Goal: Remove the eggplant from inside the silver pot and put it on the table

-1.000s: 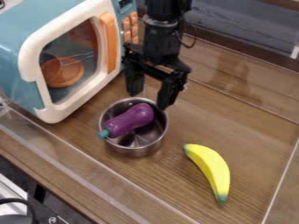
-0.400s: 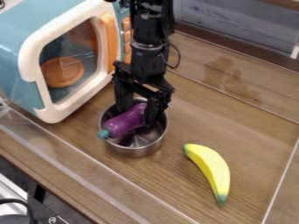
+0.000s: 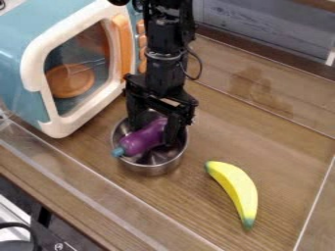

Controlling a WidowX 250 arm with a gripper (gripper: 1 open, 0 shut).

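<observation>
The purple eggplant (image 3: 141, 138) lies inside the silver pot (image 3: 152, 163), its green stem cap towards the lower left over the rim. The pot stands on the brown table (image 3: 262, 108) in front of the toy microwave. My gripper (image 3: 160, 125) hangs straight down over the pot, open, with one finger (image 3: 133, 116) on each side of the eggplant's upper end. The fingers reach down to about the level of the pot's rim. I cannot tell whether they touch the eggplant.
A teal and cream toy microwave (image 3: 59, 64) stands at the left with an orange dish (image 3: 66, 78) behind its window. A yellow banana (image 3: 236, 189) lies to the right of the pot. Clear raised edges border the table.
The gripper has moved left and down from above the pot's far right side. Its open fingers now straddle the eggplant. The pot has not moved, but the eggplant has shifted slightly.
</observation>
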